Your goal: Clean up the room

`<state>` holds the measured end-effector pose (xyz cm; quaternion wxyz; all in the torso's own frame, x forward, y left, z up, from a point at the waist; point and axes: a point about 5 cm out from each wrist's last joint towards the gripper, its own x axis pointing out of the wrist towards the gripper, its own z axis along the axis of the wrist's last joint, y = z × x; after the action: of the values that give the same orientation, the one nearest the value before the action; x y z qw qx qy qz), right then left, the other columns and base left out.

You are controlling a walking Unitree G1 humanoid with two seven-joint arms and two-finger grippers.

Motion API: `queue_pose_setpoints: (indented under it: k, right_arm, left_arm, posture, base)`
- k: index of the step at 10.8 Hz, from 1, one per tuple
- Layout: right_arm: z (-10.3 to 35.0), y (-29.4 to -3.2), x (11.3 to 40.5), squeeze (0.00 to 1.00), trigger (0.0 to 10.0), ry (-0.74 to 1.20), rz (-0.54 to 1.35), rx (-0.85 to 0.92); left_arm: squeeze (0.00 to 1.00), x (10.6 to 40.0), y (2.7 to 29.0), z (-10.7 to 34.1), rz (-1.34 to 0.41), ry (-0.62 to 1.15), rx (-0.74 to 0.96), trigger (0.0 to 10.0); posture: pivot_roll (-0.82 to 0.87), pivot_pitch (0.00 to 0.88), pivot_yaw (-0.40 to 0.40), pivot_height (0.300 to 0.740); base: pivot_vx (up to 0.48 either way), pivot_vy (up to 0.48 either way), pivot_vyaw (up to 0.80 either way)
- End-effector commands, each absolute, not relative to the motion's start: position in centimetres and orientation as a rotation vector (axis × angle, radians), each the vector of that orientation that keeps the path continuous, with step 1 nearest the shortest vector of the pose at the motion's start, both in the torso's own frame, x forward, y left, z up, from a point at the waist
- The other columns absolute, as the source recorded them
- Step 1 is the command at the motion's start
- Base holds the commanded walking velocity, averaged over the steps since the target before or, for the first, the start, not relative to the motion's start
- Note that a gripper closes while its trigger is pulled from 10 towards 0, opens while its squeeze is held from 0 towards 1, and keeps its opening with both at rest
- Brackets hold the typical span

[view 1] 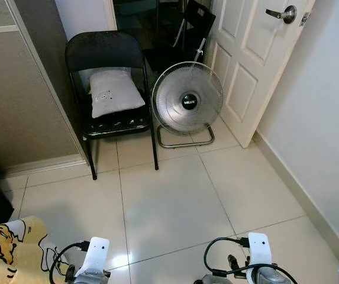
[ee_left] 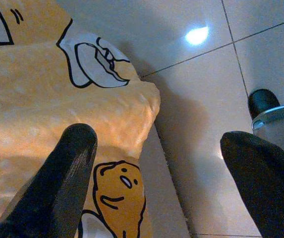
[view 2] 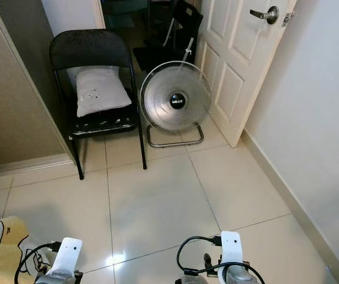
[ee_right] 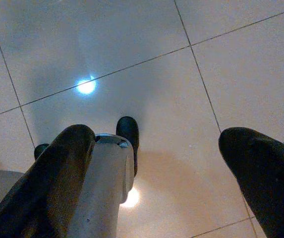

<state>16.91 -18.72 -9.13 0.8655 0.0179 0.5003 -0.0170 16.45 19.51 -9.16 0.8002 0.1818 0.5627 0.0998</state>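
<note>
One black folding chair, one grey cushion, one fan, one yellow blanket

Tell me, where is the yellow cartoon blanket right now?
The yellow blanket lies on a raised grey surface at the robot's near left, just beside its left tool.
</note>
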Motion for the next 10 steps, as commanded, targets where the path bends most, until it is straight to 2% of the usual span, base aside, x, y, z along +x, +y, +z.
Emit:
queue_pose_setpoints:
  k: [1, 2, 3, 6, 10]
  right_arm:
    - [-8.8, -14.4, 18.5, 0.00, 10.0, 1.155, 0.078, -0.016]
    - [-9.0, -15.0, 18.1, 0.00, 10.0, 1.158, 0.006, 0.138]
    - [-9.0, -14.9, 18.1, 0.00, 10.0, 1.144, -0.022, 0.212]
    - [-9.1, -15.2, 17.9, 0.00, 10.0, 1.157, -0.026, 0.199]
    - [-9.0, -15.5, 17.9, 0.00, 10.0, 1.132, -0.008, 0.200]
  left_arm:
    - [0.00, 19.2, 16.3, -8.4, -0.143, 1.135, 0.222, 10.0]
    - [0.00, 19.8, 14.7, -8.1, -0.179, 1.092, 0.144, 10.0]
    - [0.00, 20.2, 14.5, -8.0, -0.173, 1.066, 0.123, 10.0]
    - [0.00, 19.9, 14.6, -8.1, -0.182, 1.075, 0.116, 10.0]
    - [0.00, 20.5, 13.7, -7.8, -0.159, 1.040, -0.002, 10.0]
  posture:
    - [-0.09, 0.000, 0.019, 0.719]
    - [-0.12, 0.000, 0.040, 0.719]
    - [-0.12, 0.000, 0.040, 0.719]
    - [-0.13, 0.000, 0.037, 0.719]
    - [-0.15, 0.000, 0.027, 0.719]
  base:
    - [0.000, 0.000, 0.00]
    - [0.000, 0.000, 0.00]
    - [0.000, 0.000, 0.00]
    - [0.000, 0.000, 0.00]
    - [0.000, 0.000, 0.00]
